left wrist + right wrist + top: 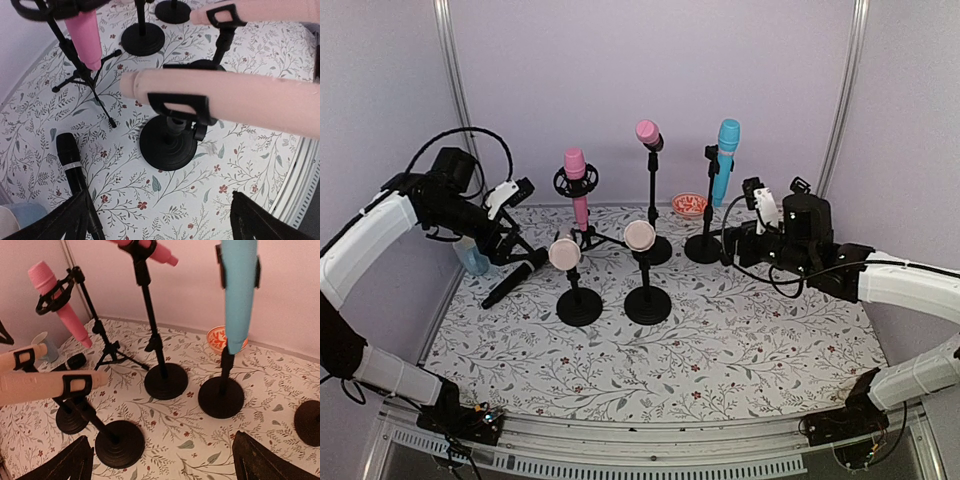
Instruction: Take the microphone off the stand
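1. Left gripper (159,199): fingers spread wide with nothing between them. It hangs over the back-left of the floral-print table cover (720,340).
2. Black handheld microphone (69,160) lies flat on the cover and is in no stand. Its lower end lies well below the left gripper's left finger (75,220).
3. Right gripper (160,437): fingers also spread wide and empty, well clear of the base of the black round-base stand (221,396) on the right.
4. Light-blue microphone (239,290) sits upright in that stand's clip, head up.
5. Pink microphone on the tall black pole stand (647,132) is clipped at the top and tilted. The stand's round base (165,380) is left of the blue one's.
6. Pink microphone in a black ring mount (576,175) sits head up on a black tripod (82,75) at back-left.
7. Near peach microphone (225,97) lies level in the clip of a short black disc-base stand (167,145), just ahead of the left gripper.
8. Second peach microphone (640,236) sits the same way on its own short stand (647,303), beside the first.
9. Small red-and-white bowl (219,337) stands at the back wall behind the blue microphone's stand.
10. Light-blue cup (472,258) stands at the left edge near the left gripper.
11. I cannot tell which mounted microphone is the target.
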